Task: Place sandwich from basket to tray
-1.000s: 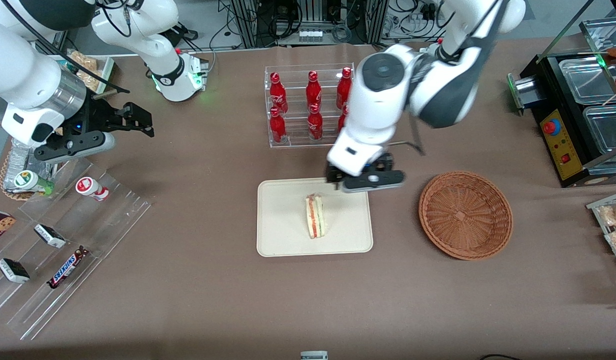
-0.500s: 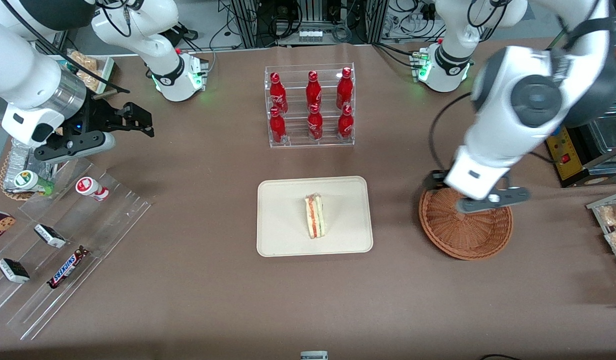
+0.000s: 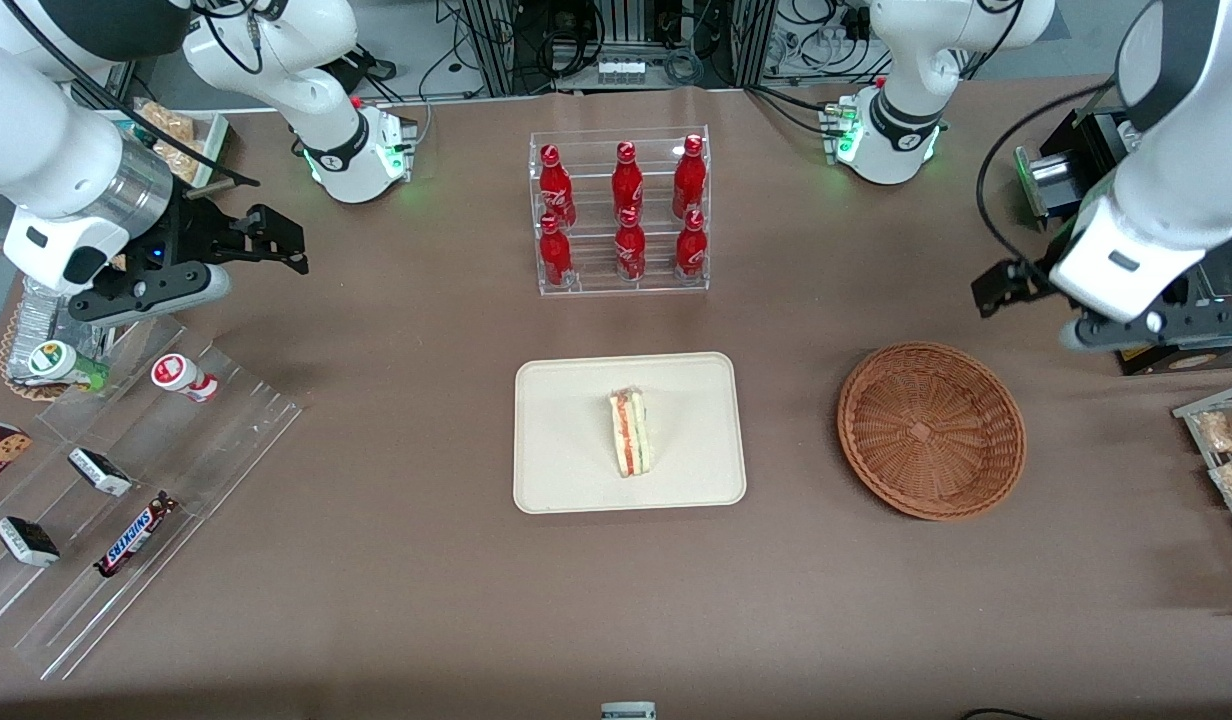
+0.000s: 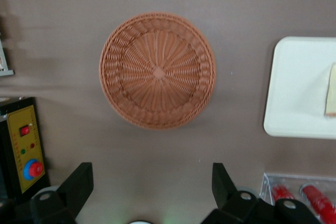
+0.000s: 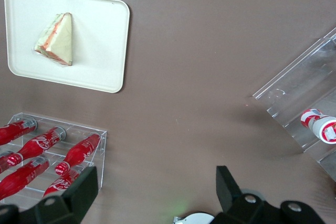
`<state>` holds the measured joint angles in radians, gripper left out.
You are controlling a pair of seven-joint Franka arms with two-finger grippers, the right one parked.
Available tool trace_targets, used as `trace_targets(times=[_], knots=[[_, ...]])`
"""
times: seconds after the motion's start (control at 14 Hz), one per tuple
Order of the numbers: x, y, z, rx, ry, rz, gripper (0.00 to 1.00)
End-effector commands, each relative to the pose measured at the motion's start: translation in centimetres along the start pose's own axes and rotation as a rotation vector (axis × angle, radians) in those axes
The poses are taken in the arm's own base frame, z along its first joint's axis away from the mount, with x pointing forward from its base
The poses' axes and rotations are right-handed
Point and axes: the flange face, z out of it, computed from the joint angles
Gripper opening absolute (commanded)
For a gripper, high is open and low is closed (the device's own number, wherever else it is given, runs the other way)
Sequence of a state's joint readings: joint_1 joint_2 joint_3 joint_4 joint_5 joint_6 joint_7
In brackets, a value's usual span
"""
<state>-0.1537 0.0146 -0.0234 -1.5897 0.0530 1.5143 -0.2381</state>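
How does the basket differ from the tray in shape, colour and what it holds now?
The basket is round, the tray rectangular with rounded corners. The basket is reddish-brown woven wicker, the tray smooth cream. The basket holds nothing, while the tray carries the sandwich. Both lie flat on the table; the hand, open, hangs above the table beside the basket.

The hand [image 3: 1146, 332], fingers spread wide, is held above the brown surface [image 3: 376, 600] at the working arm's end. A black control box [image 3: 1116, 285] with a yellow panel and a red button is seen just beside the hand. Bagged baked goods [image 3: 1231, 450] are laid near the hand, nearer to the front camera. A clear rack of red cola bottles [image 3: 621, 215] is set well apart from the hand, toward the parked arm's end. A stepped clear rack [image 3: 176, 450] is found farthest from the hand, and a Snickers bar [image 3: 136, 535] is laid on it.
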Motion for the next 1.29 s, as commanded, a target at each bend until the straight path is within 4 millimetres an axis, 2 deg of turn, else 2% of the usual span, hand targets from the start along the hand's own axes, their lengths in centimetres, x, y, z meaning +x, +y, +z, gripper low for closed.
trace_targets(times=[0.0, 0.07, 0.14, 0.29, 0.43, 0.57, 0.71, 1.21], knots=[[-2.8, -1.5, -0.5, -0.011, 0.005, 0.012, 1.0], [-2.6, -1.4, -0.7, -0.013, 0.014, 0.045, 1.0], [-2.0, -3.2, -0.6, -0.021, 0.015, 0.051, 1.0], [-1.6, -4.5, -1.5, -0.051, 0.033, 0.08, 1.0], [-0.9, -5.2, -1.7, -0.047, 0.05, 0.075, 1.0], [0.7, -5.3, -1.9, -0.047, 0.093, 0.063, 1.0], [0.8, -6.6, -2.2, -0.049, 0.093, 0.042, 1.0], [0.7, -6.2, -1.5, -0.053, 0.062, 0.054, 1.0]])
